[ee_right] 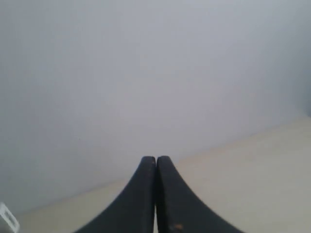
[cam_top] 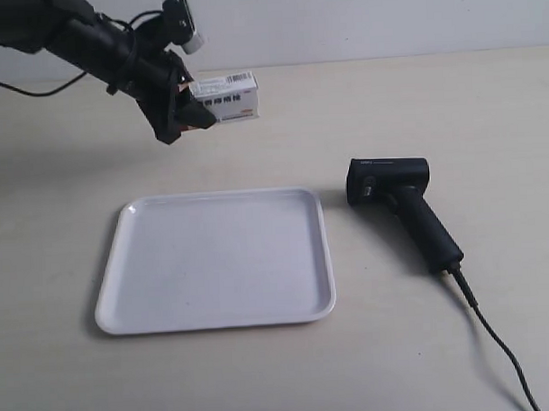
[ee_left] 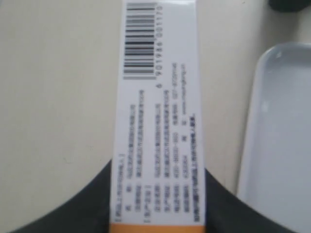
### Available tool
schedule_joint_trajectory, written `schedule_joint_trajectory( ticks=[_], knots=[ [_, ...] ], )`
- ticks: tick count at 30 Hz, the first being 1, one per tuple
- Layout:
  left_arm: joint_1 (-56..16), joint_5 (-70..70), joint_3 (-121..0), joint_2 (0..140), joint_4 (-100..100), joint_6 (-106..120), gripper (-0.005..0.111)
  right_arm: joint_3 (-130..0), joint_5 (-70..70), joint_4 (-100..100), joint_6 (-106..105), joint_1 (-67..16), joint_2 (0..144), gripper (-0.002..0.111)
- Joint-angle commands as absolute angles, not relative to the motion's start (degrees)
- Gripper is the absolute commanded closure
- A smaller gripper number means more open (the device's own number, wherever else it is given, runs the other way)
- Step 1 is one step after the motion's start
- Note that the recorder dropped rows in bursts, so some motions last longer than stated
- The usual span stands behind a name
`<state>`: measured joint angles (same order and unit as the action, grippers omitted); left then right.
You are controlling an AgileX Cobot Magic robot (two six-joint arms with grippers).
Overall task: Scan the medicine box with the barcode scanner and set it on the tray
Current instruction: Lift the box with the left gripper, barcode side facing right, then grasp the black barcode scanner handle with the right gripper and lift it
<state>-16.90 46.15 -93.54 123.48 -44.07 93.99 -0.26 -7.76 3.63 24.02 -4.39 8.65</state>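
Two grippers | left gripper clamps medicine box | right gripper pressed closed, empty

Exterior high, wide; wrists close, right perhaps wallward.

Medicine box aloft; scanner beside tray.

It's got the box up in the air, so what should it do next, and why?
Probably the right gripper, shut on nothing, should go for the barcode scanner lying untouched beside the tray. The left gripper holds the medicine box aloft, apparently unscanned.
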Motion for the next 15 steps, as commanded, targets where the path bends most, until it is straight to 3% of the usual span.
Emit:
schedule_joint_trajectory(
  ticks=[1, 5, 7, 15],
  knots=[
    [-20.8, 41.2, -82.5, 111.6, -40.9, 94.1, 0.104, -5.0, -9.2, 8.8, 26.3, -7.8, 25.6, 0.108],
    [-27.5, 21.4, -67.9, 101.5, -38.4, 94.3, 0.104, -11.9, -9.1, 15.5, 30.6, -14.6, 47.2, 0.107],
    [-31.0, 10.8, -60.7, 97.6, -38.3, 94.2, 0.104, -15.7, -9.1, 15.5, 30.5, -18.1, 58.5, 0.101],
    [-34.6, 4.1, -50.4, 93.7, -38.5, 94.0, 0.104, -29.9, -6.7, 15.6, 28.6, -22.7, 88.7, 0.041]
  ],
)
